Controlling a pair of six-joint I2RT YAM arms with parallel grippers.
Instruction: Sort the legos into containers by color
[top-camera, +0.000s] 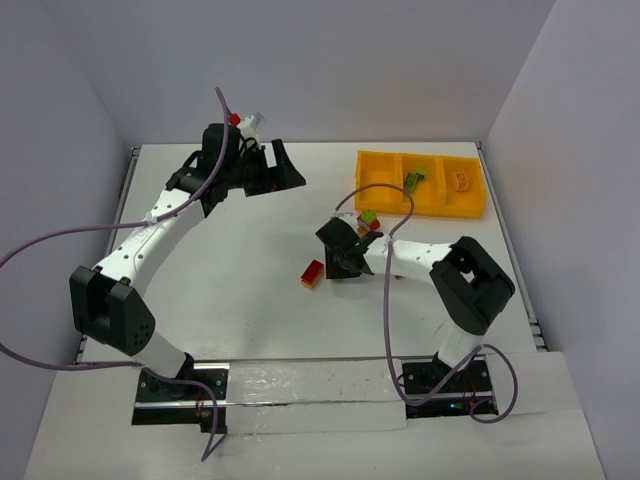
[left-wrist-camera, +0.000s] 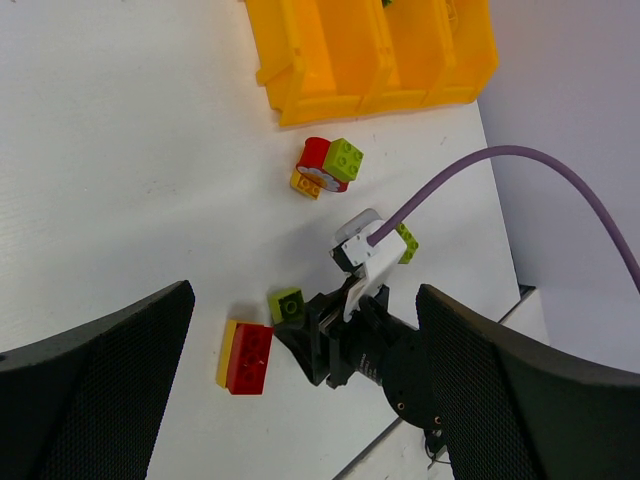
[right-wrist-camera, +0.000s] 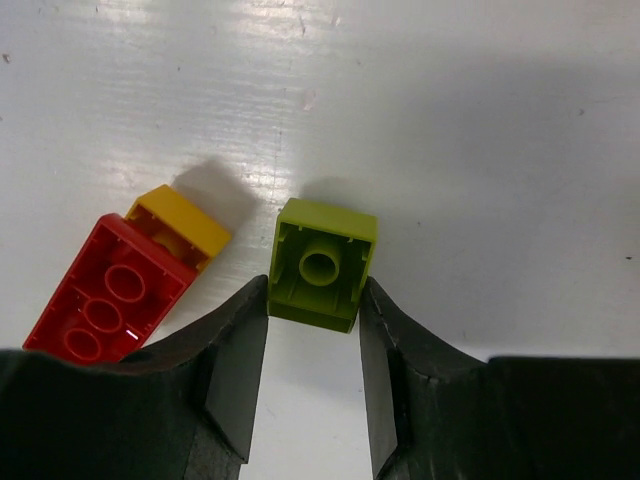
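Observation:
My right gripper (right-wrist-camera: 313, 297) is low over the table, its jaws closed against both sides of a lime green brick (right-wrist-camera: 320, 263). It also shows in the top view (top-camera: 335, 258) and the left wrist view (left-wrist-camera: 303, 322), with that brick (left-wrist-camera: 287, 303) at its tip. A red-on-yellow brick pair (top-camera: 313, 273) (right-wrist-camera: 110, 290) lies just left of it. A cluster of green, red and yellow bricks (top-camera: 368, 222) (left-wrist-camera: 325, 165) lies near the orange-yellow tray (top-camera: 420, 208). A green brick (top-camera: 413, 180) is in the tray's middle compartment. My left gripper (top-camera: 288, 168) is open and empty, raised at the back.
Another lime green brick (left-wrist-camera: 407, 243) lies beside the right arm's wrist, under its purple cable (left-wrist-camera: 470, 165). The tray (left-wrist-camera: 370, 95) stands at the back right by the table's edge. White walls enclose the table on three sides.

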